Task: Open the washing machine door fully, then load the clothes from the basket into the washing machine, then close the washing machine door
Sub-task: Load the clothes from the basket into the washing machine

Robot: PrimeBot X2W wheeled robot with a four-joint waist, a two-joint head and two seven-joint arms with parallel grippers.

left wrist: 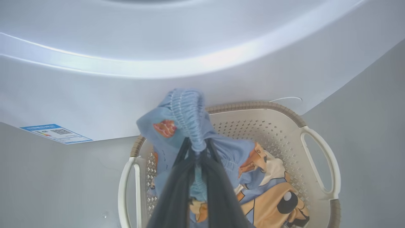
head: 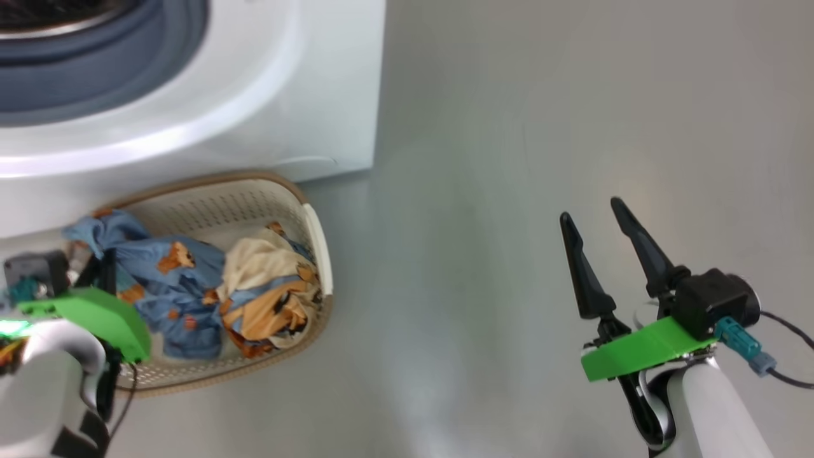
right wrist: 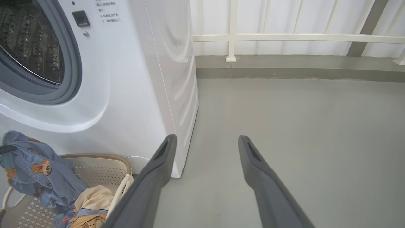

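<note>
Up close, blue waistband [left wrist: 186,117] in left pincer [left wrist: 198,144]

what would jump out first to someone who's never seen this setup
The left gripper, jaws shut on a blue cartoon-print garment, holds its bunched end up above the basket, which sits at the foot of the white washing machine. The machine's steel drum stands exposed. Off to the side, the right gripper hangs over the grey floor, jaws wide open.
</note>
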